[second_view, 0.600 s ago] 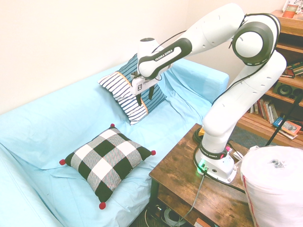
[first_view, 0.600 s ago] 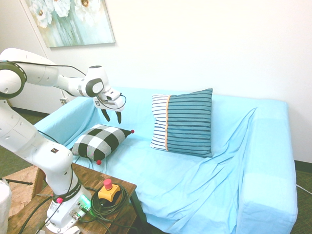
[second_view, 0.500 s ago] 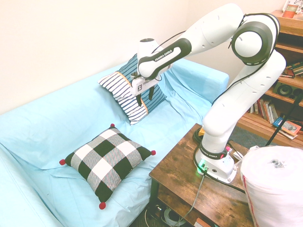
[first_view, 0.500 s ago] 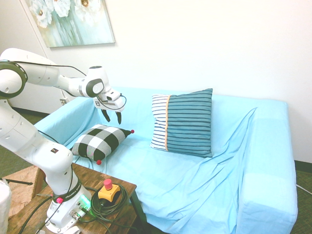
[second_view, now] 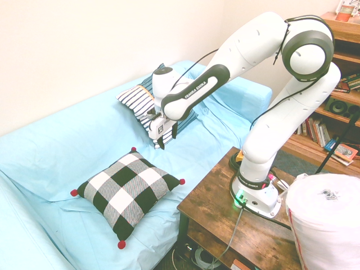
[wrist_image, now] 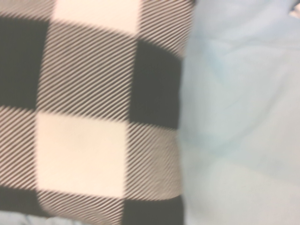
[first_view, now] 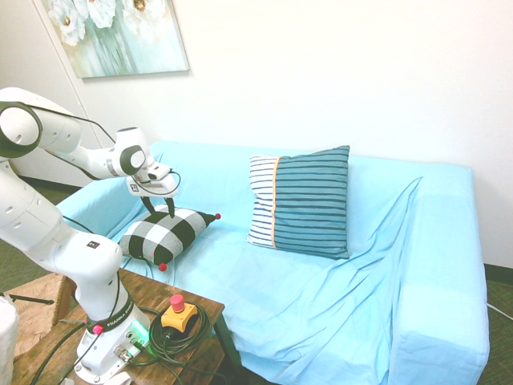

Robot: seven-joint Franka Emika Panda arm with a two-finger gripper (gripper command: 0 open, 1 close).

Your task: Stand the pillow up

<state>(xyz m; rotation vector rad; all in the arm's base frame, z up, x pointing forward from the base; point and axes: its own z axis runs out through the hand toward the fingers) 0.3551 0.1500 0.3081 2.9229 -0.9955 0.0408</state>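
Check pillow (second_view: pixel 128 193) lying flat, overhung by parted, empty jaws!

"FRANKA EMIKA" can be read in white letters along the arm (second_view: pixel 197 90), and the base is marked with the name too, in smaller print. The gripper (first_view: pixel 159 207) is pointed down, its fingers held well apart with nothing gripped between them. Below the jaws, the check pillow is laid on the blue sofa (first_view: pixel 321 305), red pom-poms at its corners; beyond them, the striped pillow (first_view: pixel 300 204) is propped against the backrest.
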